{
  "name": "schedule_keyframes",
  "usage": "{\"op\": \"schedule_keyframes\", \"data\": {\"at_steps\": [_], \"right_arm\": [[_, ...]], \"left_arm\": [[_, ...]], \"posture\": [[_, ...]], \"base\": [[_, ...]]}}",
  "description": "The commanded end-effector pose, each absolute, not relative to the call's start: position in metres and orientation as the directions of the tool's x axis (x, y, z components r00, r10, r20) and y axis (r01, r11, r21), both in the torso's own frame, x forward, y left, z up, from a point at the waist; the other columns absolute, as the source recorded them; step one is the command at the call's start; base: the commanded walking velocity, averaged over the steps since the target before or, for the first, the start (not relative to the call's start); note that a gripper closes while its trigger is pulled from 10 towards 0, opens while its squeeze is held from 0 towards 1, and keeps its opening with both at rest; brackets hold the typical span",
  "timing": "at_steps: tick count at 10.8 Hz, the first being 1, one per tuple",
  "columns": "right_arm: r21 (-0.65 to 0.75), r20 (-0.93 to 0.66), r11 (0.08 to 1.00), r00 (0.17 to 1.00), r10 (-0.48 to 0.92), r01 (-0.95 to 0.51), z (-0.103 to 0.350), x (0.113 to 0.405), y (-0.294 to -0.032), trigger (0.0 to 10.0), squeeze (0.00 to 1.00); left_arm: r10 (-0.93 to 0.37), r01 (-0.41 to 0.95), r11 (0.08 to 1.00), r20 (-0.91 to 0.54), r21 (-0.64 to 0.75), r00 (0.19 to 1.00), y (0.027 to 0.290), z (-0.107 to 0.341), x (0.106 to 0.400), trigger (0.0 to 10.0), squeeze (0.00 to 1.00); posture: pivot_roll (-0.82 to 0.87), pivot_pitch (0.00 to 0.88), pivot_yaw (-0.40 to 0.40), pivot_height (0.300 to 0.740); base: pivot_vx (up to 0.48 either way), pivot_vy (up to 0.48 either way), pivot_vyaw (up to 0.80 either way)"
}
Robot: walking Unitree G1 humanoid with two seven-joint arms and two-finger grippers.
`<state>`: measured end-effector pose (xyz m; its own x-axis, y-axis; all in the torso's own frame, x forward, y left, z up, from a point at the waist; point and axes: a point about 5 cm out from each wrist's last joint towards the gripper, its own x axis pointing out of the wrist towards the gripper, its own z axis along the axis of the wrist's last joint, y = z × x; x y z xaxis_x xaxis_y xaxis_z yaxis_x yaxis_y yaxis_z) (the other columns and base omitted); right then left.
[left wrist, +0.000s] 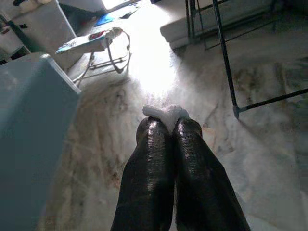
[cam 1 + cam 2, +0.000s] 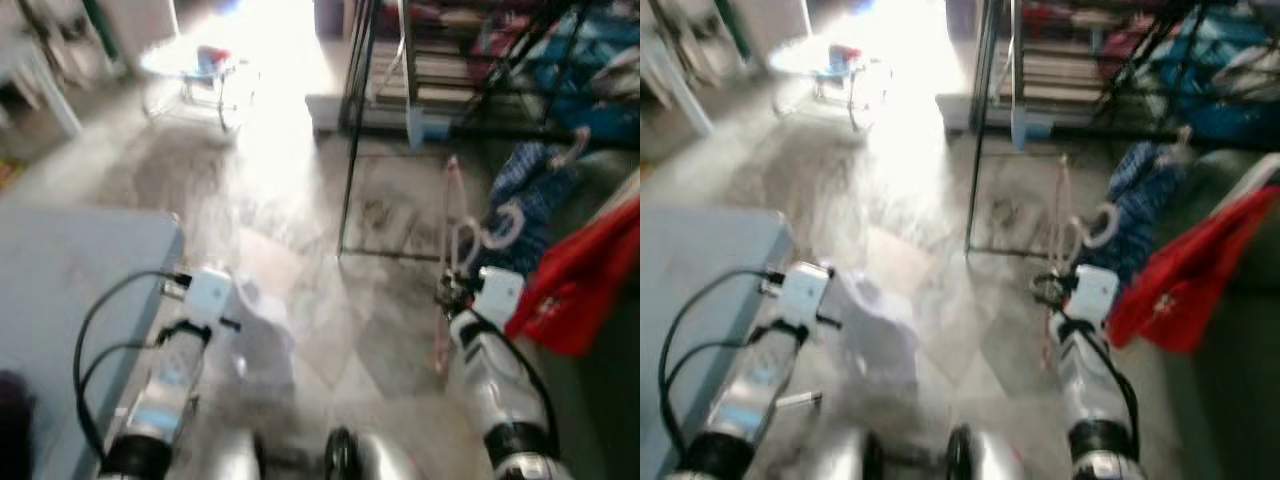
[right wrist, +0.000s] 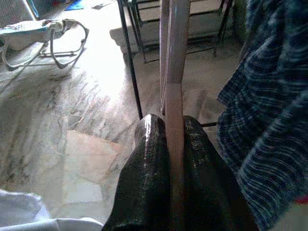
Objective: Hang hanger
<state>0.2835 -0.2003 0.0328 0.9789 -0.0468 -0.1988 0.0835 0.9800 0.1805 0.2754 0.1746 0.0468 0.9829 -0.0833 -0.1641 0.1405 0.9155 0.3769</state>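
the right claw [image 3: 174, 144] is gripping a pale pink hanger [image 3: 174, 62], its two black fingers [image 3: 147, 178] pressing tight on either side of the thin bar. in the head views the hanger [image 2: 447, 260] is standing nearly upright in front of the right arm, its lower end reaching down past the wrist and its upper end rising toward the black metal rack [image 2: 352, 120]. the views are blurred, so the hanger's hook is hard to make out.

just to the right of the hanger, a blue checked garment [image 2: 530, 190] is hanging, and a red garment [image 2: 580, 280] is hanging beside that, close to the right wrist. in the right wrist view the blue checked cloth [image 3: 269, 110] is sitting right beside the claw, though whether it is touching the hanger cannot be told.

the left claw [image 1: 171, 126] is pinching a small piece of white cloth [image 1: 165, 114] between its closed fingertips, low over the marble floor [image 2: 300, 250]. a pale white garment [image 2: 875, 320] is lying under the left wrist in the head views. a light blue bed [image 2: 60, 290] is sitting to the left of that arm. farther off, in bright glare, a baby bouncer [image 2: 200, 75] with a wire frame is standing on the floor.
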Motion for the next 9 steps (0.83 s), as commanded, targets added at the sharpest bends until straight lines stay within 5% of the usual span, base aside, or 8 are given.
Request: {"op": "schedule_keyframes", "data": {"at_steps": [1, 9], "right_arm": [[0.163, -0.179, 0.984, 0.983, -0.044, 0.073, 0.037, 0.284, -0.199, 10.0, 0.0], [-0.015, -0.211, 0.999, 0.977, 0.034, -0.038, 0.035, 0.284, -0.179, 10.0, 0.0]], "left_arm": [[-0.089, 0.127, 0.916, -0.118, 0.38, 0.989, 0.171, 0.056, 0.279, 10.0, 0.0], [-0.097, 0.139, 0.915, -0.129, 0.379, 0.987, 0.165, 0.053, 0.276, 10.0, 0.0]], "posture": [[0.02, 0.063, -0.061, 0.74], [0.0, 0.071, -0.066, 0.74]], "base": [[-0.289, 0.0, 0.0], [-0.297, 0.0, 0.0]]}}
